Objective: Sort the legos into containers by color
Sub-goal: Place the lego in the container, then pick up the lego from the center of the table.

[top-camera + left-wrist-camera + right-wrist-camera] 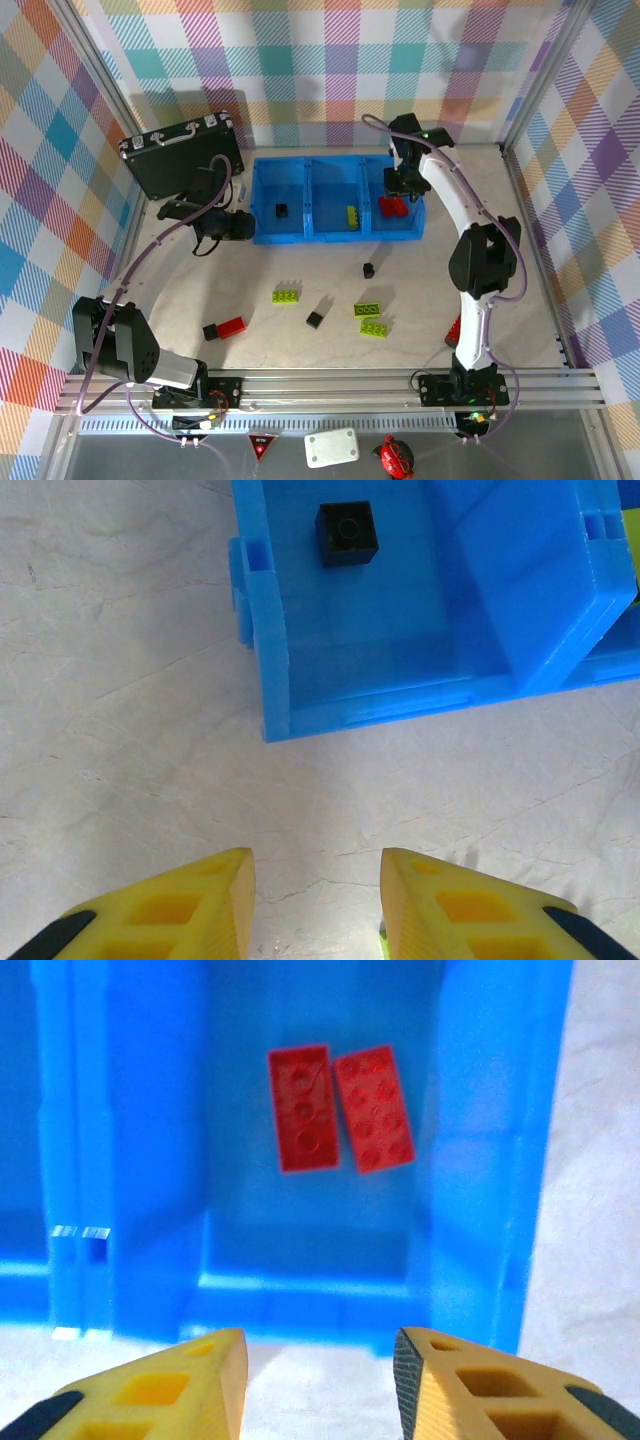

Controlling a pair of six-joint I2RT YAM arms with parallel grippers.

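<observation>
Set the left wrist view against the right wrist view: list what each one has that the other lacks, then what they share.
Left wrist view: a black cube in a compartment of the blue bin, beyond the open left gripper. Right wrist view: two red bricks side by side in a compartment, beyond the open right gripper. Shared: the blue bin, pale table before it, and a yellow-tipped gripper holding nothing.

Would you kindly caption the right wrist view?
Open right end effector facing a blue bin compartment holding two red bricks.
</observation>
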